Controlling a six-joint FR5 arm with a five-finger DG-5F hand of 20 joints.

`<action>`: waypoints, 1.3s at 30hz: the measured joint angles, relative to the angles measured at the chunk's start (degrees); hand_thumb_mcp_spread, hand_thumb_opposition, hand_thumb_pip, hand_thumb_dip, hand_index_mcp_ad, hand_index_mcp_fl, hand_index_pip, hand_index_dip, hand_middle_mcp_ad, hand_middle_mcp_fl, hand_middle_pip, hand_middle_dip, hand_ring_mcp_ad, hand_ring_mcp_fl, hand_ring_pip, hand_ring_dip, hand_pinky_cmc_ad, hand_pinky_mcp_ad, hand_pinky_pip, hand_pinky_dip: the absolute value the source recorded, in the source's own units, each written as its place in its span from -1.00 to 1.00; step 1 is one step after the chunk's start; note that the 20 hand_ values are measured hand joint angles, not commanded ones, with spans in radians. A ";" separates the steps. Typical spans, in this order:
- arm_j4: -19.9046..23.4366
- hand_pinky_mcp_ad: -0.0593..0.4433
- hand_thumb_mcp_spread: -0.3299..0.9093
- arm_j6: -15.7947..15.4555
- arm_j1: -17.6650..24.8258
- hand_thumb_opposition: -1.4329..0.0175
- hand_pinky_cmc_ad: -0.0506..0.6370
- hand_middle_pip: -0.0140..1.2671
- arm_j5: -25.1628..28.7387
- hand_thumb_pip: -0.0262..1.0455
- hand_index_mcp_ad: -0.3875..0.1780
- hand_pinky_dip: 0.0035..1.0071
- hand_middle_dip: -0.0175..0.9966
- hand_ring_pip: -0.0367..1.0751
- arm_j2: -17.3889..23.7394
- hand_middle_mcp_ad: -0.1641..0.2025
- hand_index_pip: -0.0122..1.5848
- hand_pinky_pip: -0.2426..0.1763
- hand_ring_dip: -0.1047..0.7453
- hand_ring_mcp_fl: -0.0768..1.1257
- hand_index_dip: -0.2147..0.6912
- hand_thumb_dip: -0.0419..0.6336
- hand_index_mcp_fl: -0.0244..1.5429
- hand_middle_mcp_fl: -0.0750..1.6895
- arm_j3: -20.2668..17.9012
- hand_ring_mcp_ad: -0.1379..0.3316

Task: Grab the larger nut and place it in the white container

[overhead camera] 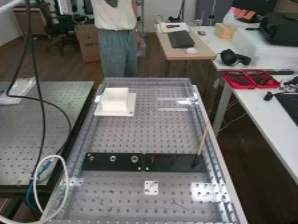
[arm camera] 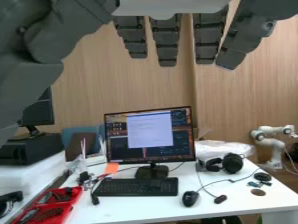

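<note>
Operator: High view first. Where's the nut?

Spotter: Your larger nut (overhead camera: pixel 113 158) stands on the black bar (overhead camera: pixel 174 163), between the smaller nut (overhead camera: pixel 91 158) and the bearing (overhead camera: pixel 134 158). Beyond the bar, well apart from it and towards its nut end, you have the white container (overhead camera: pixel 115 100).

Operator: How will the nut handle?

Spotter: Expect stiff, hard metal: light for your hand, hardly fragile, probably slippery. Pinch it across its outer sides with thumb and fingertips, just clear of the bar. Go in narrow, or you may knock a neighbour; grip off-centre and it could spin out.

Operator: And the wrist view?

Spotter: Your hand (arm camera: pixel 164 42) is wide, fingers straight, holding nothing. Past it are a monitor (arm camera: pixel 149 135) and a keyboard (arm camera: pixel 136 187). How far your hand is from the bar, I cannot tell. The grasp is yet to be made, so I'd have you line up above the bar first.
</note>
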 joint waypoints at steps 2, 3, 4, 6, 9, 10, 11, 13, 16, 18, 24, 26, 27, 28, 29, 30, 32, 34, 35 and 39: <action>0.19 0.16 -0.14 0.11 0.00 0.07 0.16 -0.75 -0.06 -0.56 0.46 -0.61 -0.82 -0.77 0.04 0.64 -0.88 -0.29 -0.77 -0.79 -0.43 -0.79 -0.94 -0.90 -0.19 0.64; 0.24 0.16 -0.14 0.15 0.01 0.07 0.16 -0.75 -0.07 -0.56 0.46 -0.61 -0.82 -0.77 0.06 0.64 -0.89 -0.29 -0.77 -0.79 -0.43 -0.79 -0.94 -0.90 -0.24 0.66; 0.34 0.16 -0.14 0.17 0.01 0.07 0.16 -0.74 -0.07 -0.56 0.46 -0.61 -0.82 -0.77 0.10 0.64 -0.88 -0.29 -0.77 -0.79 -0.43 -0.79 -0.94 -0.90 -0.36 0.66; 0.46 0.16 -0.14 0.18 0.01 0.07 0.16 -0.74 -0.07 -0.56 0.46 -0.61 -0.82 -0.77 0.15 0.64 -0.89 -0.29 -0.77 -0.79 -0.43 -0.79 -0.94 -0.90 -0.52 0.66; 0.70 0.16 -0.14 0.28 0.01 0.07 0.16 -0.74 -0.10 -0.56 0.46 -0.61 -0.82 -0.77 0.29 0.64 -0.88 -0.29 -0.77 -0.79 -0.43 -0.79 -0.94 -0.90 -0.90 0.66; 0.80 0.16 -0.14 0.34 0.02 0.07 0.16 -0.74 -0.10 -0.56 0.46 -0.61 -0.82 -0.77 0.35 0.64 -0.89 -0.29 -0.77 -0.79 -0.43 -0.79 -0.94 -0.90 -1.06 0.66; 0.92 0.16 -0.14 0.37 0.04 0.07 0.16 -0.75 -0.10 -0.56 0.46 -0.61 -0.82 -0.77 0.44 0.64 -0.89 -0.29 -0.77 -0.79 -0.43 -0.79 -0.94 -0.90 -1.28 0.66; 1.14 0.16 -0.14 0.50 0.08 0.07 0.16 -0.75 -0.06 -0.56 0.46 -0.61 -0.82 -0.77 0.57 0.64 -0.89 -0.29 -0.77 -0.79 -0.43 -0.79 -0.94 -0.90 -1.66 0.66; 1.67 0.15 -0.14 0.63 0.16 0.07 0.16 -0.75 0.03 -0.56 0.46 -0.61 -0.84 -0.77 0.80 0.64 -0.89 -0.29 -0.77 -0.79 -0.43 -0.79 -0.94 -0.90 -2.41 0.66; 2.10 0.15 -0.14 0.82 0.23 0.07 0.16 -0.75 0.15 -0.56 0.46 -0.61 -0.83 -0.77 0.96 0.64 -0.88 -0.29 -0.77 -0.79 -0.43 -0.79 -0.94 -0.90 -3.03 0.66; 4.27 0.15 -0.14 1.56 0.65 0.07 0.16 -0.74 1.03 -0.55 0.46 -0.61 -0.82 -0.77 1.59 0.64 -0.88 -0.29 -0.77 -0.79 -0.43 -0.79 -0.94 -0.90 -5.92 0.66; 5.42 0.15 -0.14 1.90 0.84 0.07 0.16 -0.74 1.50 -0.54 0.46 -0.61 -0.82 -0.77 1.83 0.64 -0.88 -0.29 -0.77 -0.79 -0.43 -0.79 -0.94 -0.90 -7.34 0.66; 5.79 0.15 -0.14 2.01 0.90 0.07 0.16 -0.74 1.67 -0.54 0.46 -0.61 -0.82 -0.77 1.89 0.64 -0.88 -0.30 -0.77 -0.79 -0.43 -0.79 -0.94 -0.90 -7.80 0.66; 6.35 0.15 -0.14 2.19 0.99 0.07 0.16 -0.74 1.92 -0.54 0.46 -0.61 -0.82 -0.77 1.99 0.64 -0.88 -0.30 -0.77 -0.79 -0.43 -0.78 -0.94 -0.90 -8.51 0.66; 7.07 0.15 -0.14 2.42 1.09 0.07 0.16 -0.74 2.24 -0.54 0.46 -0.61 -0.82 -0.77 2.10 0.64 -0.88 -0.30 -0.77 -0.79 -0.43 -0.79 -0.94 -0.90 -9.39 0.66; 7.37 0.15 -0.14 2.52 1.14 0.07 0.16 -0.74 2.40 -0.53 0.46 -0.61 -0.82 -0.77 2.15 0.64 -0.88 -0.30 -0.77 -0.79 -0.43 -0.79 -0.94 -0.90 -9.76 0.66; 8.88 0.16 -0.14 3.06 1.40 0.07 0.16 -0.74 3.21 -0.53 0.46 -0.60 -0.82 -0.77 2.34 0.64 -0.88 -0.30 -0.77 -0.79 -0.43 -0.80 -0.94 -0.90 -11.66 0.66; 10.03 0.16 -0.14 3.54 1.64 0.07 0.16 -0.74 3.96 -0.53 0.46 -0.60 -0.81 -0.77 2.45 0.64 -0.89 -0.31 -0.77 -0.79 -0.43 -0.79 -0.94 -0.90 -13.13 0.66; 10.71 0.16 -0.14 3.86 1.80 0.07 0.16 -0.74 4.41 -0.53 0.44 -0.61 -0.81 -0.77 2.50 0.64 -0.89 -0.32 -0.77 -0.79 -0.44 -0.79 -0.94 -0.90 -13.94 0.66; 12.68 0.16 -0.14 5.05 2.30 0.06 0.16 -0.74 5.97 -0.51 0.46 -0.61 -0.82 -0.77 2.51 0.64 -0.89 -0.33 -0.77 -0.80 -0.45 -0.79 -0.94 -0.90 -16.32 0.66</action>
